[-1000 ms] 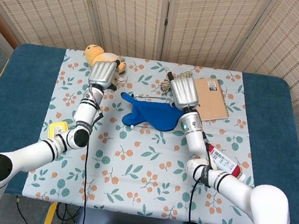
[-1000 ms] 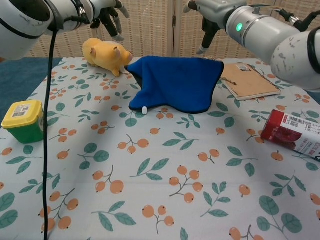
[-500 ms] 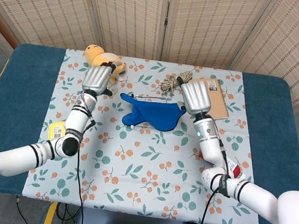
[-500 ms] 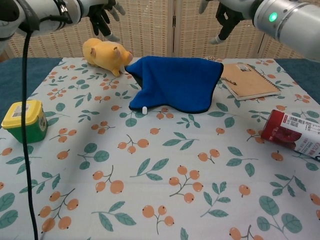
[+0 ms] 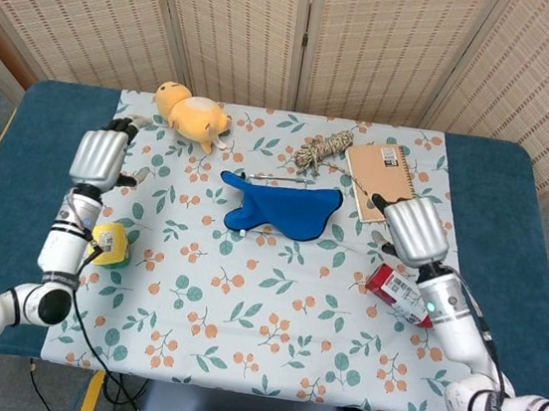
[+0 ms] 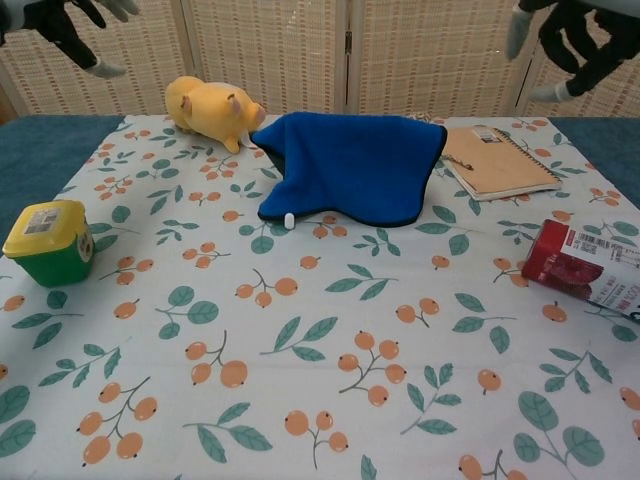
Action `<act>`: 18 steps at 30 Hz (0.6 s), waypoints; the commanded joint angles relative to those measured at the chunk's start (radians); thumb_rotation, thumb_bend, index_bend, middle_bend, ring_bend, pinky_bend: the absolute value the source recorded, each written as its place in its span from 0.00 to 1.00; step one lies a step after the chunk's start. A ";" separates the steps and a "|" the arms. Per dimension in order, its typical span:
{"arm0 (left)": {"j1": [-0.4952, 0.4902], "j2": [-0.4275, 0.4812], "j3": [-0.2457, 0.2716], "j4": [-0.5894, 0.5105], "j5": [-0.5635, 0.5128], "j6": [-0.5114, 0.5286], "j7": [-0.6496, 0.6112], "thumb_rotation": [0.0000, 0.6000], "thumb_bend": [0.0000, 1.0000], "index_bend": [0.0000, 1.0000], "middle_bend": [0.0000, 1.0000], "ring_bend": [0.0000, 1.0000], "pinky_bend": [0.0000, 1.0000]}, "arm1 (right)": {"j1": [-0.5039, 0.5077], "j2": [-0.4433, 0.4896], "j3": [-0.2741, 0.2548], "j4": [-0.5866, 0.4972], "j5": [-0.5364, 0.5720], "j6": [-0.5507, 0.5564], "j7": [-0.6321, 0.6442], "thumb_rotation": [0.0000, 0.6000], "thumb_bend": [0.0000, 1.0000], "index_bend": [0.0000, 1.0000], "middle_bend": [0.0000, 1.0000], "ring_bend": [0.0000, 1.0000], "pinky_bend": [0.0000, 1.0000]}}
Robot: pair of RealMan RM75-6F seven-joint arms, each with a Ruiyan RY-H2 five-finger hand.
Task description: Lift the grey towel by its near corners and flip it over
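The only towel in view is blue (image 5: 284, 212), lying crumpled and flat in the middle of the floral cloth; in the chest view the towel (image 6: 355, 165) shows a black hem and a small white tag at its near left corner. My left hand (image 5: 100, 156) hovers over the cloth's left edge, far from the towel, holding nothing. My right hand (image 5: 415, 231) hangs to the towel's right, above the red packet, also holding nothing. In the chest view the left hand (image 6: 60, 20) and right hand (image 6: 575, 40) show only at the top corners, fingers loosely apart.
A yellow plush toy (image 5: 194, 113) lies behind the towel on the left. A coil of rope (image 5: 323, 149) and a brown notebook (image 5: 383, 179) lie at the back right. A yellow-lidded green tub (image 6: 48, 242) stands at the left, a red packet (image 6: 585, 265) at the right.
Both hands have drawn back from the towel's far side, the left outward to the left edge, the right outward and nearer over the red packet. The towel has not moved.
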State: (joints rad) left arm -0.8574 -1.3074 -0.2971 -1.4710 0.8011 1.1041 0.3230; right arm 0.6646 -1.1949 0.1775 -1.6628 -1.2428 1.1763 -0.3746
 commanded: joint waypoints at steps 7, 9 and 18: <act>0.232 0.152 0.124 -0.153 0.173 0.192 -0.079 1.00 0.27 0.19 0.19 0.21 0.37 | -0.218 0.136 -0.123 -0.074 -0.150 0.192 0.170 1.00 0.24 0.42 0.68 0.64 0.88; 0.273 0.168 0.146 -0.177 0.202 0.233 -0.079 1.00 0.27 0.19 0.19 0.21 0.36 | -0.249 0.147 -0.137 -0.073 -0.170 0.219 0.195 1.00 0.24 0.43 0.68 0.63 0.87; 0.428 0.215 0.225 -0.283 0.324 0.383 -0.058 1.00 0.27 0.19 0.19 0.21 0.34 | -0.393 0.176 -0.199 -0.049 -0.265 0.353 0.254 1.00 0.25 0.43 0.65 0.59 0.85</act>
State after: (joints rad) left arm -0.4509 -1.1021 -0.0877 -1.7360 1.1069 1.4667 0.2605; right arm 0.2920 -1.0238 -0.0097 -1.7188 -1.4926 1.5087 -0.1271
